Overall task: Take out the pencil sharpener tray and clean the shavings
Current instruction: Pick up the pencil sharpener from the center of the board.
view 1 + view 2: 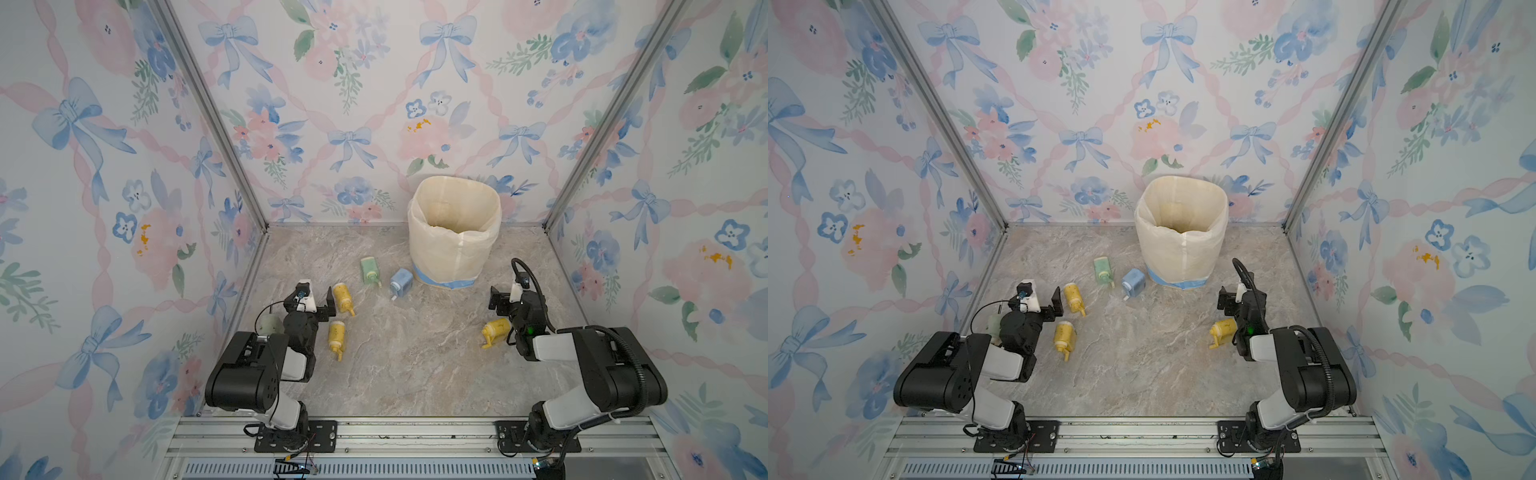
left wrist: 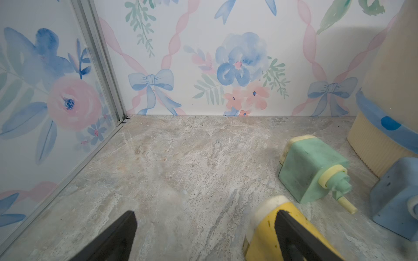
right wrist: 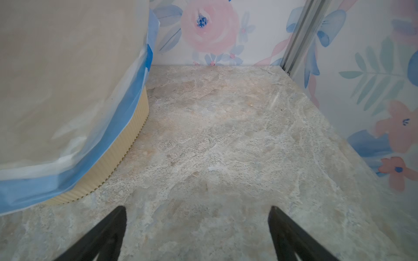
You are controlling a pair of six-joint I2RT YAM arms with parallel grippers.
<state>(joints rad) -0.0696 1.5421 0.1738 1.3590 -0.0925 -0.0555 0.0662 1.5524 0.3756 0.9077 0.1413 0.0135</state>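
Several pencil sharpeners lie on their sides on the marble floor. Two yellow ones (image 1: 343,297) (image 1: 336,334) are by my left arm and a third yellow one (image 1: 496,330) is by my right arm. A green one (image 1: 369,270) and a blue one (image 1: 401,282) lie nearer the bin. No tray can be told apart from their bodies. My left gripper (image 1: 311,302) (image 2: 205,214) is open and empty, with one finger over the nearest yellow sharpener (image 2: 267,226). My right gripper (image 1: 513,297) (image 3: 198,209) is open over bare floor.
A cream bin (image 1: 453,232) (image 3: 56,79) lined with a plastic bag stands at the back. A pale green object (image 1: 270,324) is partly hidden under my left arm. Floral walls close in the left, right and back sides.
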